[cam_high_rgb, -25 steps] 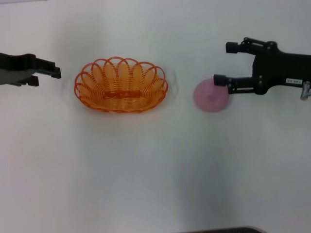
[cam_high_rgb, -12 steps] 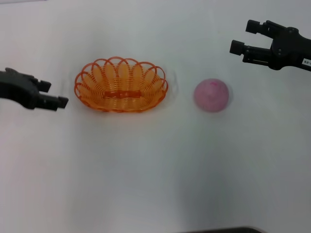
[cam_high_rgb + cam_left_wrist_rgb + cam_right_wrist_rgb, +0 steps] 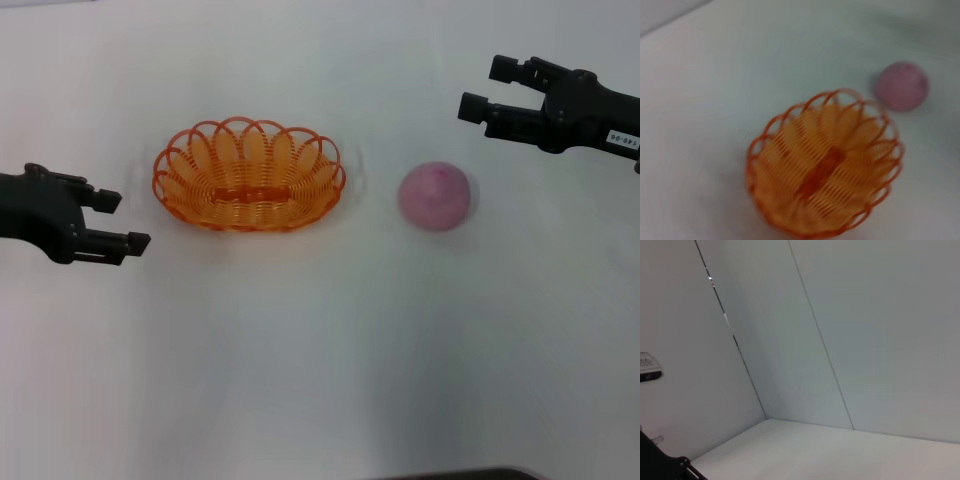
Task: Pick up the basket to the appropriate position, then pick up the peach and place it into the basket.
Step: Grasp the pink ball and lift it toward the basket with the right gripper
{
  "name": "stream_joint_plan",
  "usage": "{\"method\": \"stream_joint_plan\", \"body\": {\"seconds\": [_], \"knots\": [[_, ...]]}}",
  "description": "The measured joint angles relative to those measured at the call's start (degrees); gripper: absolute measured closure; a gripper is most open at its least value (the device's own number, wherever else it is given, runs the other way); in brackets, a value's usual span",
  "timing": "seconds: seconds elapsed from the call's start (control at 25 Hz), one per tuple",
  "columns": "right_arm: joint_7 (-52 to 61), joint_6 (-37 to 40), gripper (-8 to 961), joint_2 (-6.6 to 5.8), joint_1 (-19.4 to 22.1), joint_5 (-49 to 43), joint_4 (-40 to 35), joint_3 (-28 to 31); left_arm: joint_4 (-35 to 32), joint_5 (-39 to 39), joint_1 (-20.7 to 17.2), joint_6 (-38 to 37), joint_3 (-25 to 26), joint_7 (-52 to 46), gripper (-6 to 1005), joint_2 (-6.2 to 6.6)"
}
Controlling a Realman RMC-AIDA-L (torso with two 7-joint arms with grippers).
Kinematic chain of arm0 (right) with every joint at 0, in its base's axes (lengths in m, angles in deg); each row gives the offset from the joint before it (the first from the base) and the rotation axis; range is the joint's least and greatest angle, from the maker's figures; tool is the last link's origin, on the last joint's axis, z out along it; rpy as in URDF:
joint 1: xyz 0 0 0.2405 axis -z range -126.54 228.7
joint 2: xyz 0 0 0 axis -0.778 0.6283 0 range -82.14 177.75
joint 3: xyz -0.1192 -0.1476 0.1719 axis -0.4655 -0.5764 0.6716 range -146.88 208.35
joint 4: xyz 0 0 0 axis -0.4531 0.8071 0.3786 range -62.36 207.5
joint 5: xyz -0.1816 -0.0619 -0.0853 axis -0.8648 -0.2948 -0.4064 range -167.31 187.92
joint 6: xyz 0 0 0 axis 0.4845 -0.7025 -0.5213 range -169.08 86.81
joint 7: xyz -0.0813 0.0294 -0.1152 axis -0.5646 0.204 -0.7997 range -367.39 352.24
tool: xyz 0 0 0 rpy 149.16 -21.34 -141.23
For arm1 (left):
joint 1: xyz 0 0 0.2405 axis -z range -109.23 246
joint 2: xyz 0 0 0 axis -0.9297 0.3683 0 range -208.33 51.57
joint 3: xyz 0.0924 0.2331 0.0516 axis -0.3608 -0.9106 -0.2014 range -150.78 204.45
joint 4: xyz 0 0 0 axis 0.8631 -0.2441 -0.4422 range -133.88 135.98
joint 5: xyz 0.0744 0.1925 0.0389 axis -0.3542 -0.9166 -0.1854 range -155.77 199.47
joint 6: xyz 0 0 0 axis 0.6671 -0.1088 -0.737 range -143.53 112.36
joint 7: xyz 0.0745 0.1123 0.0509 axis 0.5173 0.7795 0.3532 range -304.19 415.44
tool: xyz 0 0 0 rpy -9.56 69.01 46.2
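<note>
A: How do the jaws stand?

B: The left gripper (image 3: pixel 118 221) has its two fingers spread wide, with nothing between them. It sits low on the robot's left, just beside the basket (image 3: pixel 248 176) but not touching it; the finger tips point toward the basket's near left end.

A: And the other one?

B: The right gripper (image 3: pixel 483 88) is also wide apart and holds nothing. It hangs toward the far right, apart from the peach (image 3: pixel 435 196), which lies nearer the robot than those fingers do. The tips point toward the robot's left.

A: Where is the basket?

B: On the white table (image 3: pixel 320 360), left of centre, standing upright with its scalloped wire rim up and the solid orange strip showing along its floor. It holds nothing. The left wrist view looks down into it (image 3: pixel 824 162), and the picture there is blurred.

A: And the peach?

B: On the table to the right of the basket, well apart from it, not in it. It is round and pink with a darker patch on top. The left wrist view shows it (image 3: pixel 902 85) beyond the basket's far end.

A: Does the right wrist view show anything?

B: Only pale wall panels (image 3: pixel 840 330), a stretch of the table, and a bit of black hardware at one corner; neither basket nor peach.
</note>
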Motion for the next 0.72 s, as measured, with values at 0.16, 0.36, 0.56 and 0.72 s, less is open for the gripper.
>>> {"method": "stream_joint_plan", "body": {"seconds": [0.16,0.36,0.56,0.72], "knots": [[0.00,-0.12,14,0.05,0.07,-0.06,0.15,-0.61,0.85,9.31,-3.43,-1.29,0.17,5.47,316,0.02],[0.01,0.11,14,-0.02,0.15,-0.07,0.86,-1.05,8.95,20.57,-6.58,-3.29,4.72,15.57,318,0.09],[-0.37,0.09,14,-0.19,0.03,-0.08,1.53,-2.45,22.15,23.37,-6.60,-2.06,11.91,25.98,319,1.30],[-0.41,-0.04,14,-0.43,-0.21,-0.07,1.55,-2.85,24.59,22.88,-7.65,0.43,13.95,28.86,319,1.50]]}}
